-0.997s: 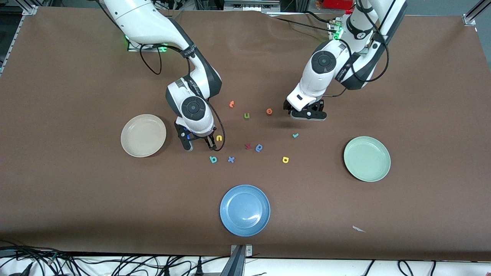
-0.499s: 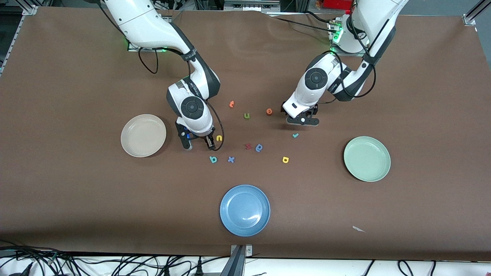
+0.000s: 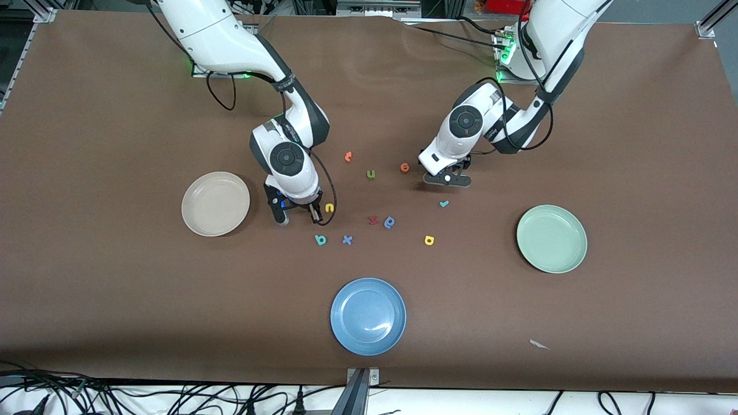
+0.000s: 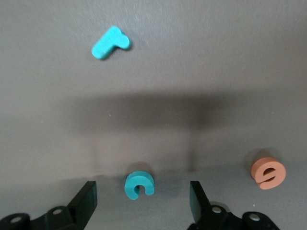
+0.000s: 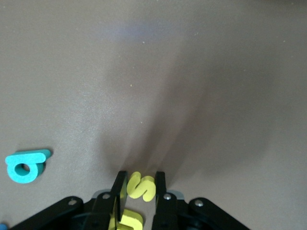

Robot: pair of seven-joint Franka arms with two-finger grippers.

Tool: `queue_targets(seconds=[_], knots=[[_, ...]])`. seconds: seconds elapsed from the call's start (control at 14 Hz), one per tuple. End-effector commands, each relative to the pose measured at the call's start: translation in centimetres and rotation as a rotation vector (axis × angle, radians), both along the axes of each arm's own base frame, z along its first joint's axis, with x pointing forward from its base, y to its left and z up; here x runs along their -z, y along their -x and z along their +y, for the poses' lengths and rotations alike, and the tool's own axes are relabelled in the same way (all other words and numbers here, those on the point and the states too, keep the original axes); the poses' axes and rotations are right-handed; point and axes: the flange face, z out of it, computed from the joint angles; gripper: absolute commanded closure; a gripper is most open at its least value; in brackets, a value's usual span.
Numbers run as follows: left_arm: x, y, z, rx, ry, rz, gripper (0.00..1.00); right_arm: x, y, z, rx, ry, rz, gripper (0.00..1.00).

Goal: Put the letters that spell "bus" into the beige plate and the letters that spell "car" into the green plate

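Observation:
My right gripper (image 5: 139, 181) is shut on the yellow s (image 5: 141, 187), low over the table beside the beige plate (image 3: 215, 203). The yellow u (image 3: 330, 207) lies next to its fingers, and the teal b (image 3: 320, 240) is a little nearer the camera. My left gripper (image 4: 142, 192) is open and low, with the teal c (image 4: 139, 184) lying between its fingers, untouched. The teal r (image 3: 444, 203) and the yellow a (image 3: 429, 240) lie on the table toward the green plate (image 3: 552, 238). In the front view both grippers hide the s and the c.
Other loose letters lie between the arms: an orange e (image 3: 405, 167) close to my left gripper, an olive u (image 3: 371, 174), another orange letter (image 3: 348, 156), a red one (image 3: 373, 219), a blue round one (image 3: 390, 222) and a blue x (image 3: 347, 240). A blue plate (image 3: 368, 316) sits near the front edge.
My right gripper has come down a little and closed on the yellow s. My left gripper has slid toward the orange e and come down around the teal c.

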Motion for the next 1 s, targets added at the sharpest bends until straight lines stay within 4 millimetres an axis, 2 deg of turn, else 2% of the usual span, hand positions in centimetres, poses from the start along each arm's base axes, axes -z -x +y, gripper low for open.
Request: queue_targets(seconds=[0.0,0.07,0.14,0.36,0.43,0.5,0.71,0.85,0.93], knots=[[0.2,0.0,-0.1,0.027,-0.024,0.011,0.21,0.0,0.3,0.1,-0.006,-0.009,-0.001,0.9],[0.2,0.1,-0.1,0.027,-0.025,0.012,0.23,-0.8,-0.1,-0.2,-0.003,-0.011,-0.007,0.9],[0.2,0.1,-0.1,0.027,-0.025,0.012,0.29,-2.4,-0.5,-0.5,-0.017,-0.019,-0.02,0.9],[0.1,-0.1,-0.2,0.022,-0.022,0.009,0.39,-5.9,-1.5,-3.5,-0.083,0.017,0.039,0.9],[0.1,-0.1,-0.2,0.022,-0.022,0.009,0.43,-7.6,-2.3,-5.7,-0.124,0.028,0.067,0.9],[0.0,-0.2,-0.2,0.022,-0.021,0.008,0.46,-8.3,-2.8,-7.9,-0.184,0.039,0.109,0.9],[0.1,-0.2,-0.2,0.02,-0.02,0.009,0.55,-9.8,-4.5,-16.5,-0.339,0.03,0.21,0.9],[0.1,-0.2,-0.2,0.02,-0.02,0.01,0.63,-8.8,-4.7,-21.2,-0.413,0.018,0.236,0.9],[0.1,-0.2,-0.2,0.021,-0.02,0.01,0.66,-7.6,-4.3,-23.0,-0.441,0.018,0.249,0.91]])
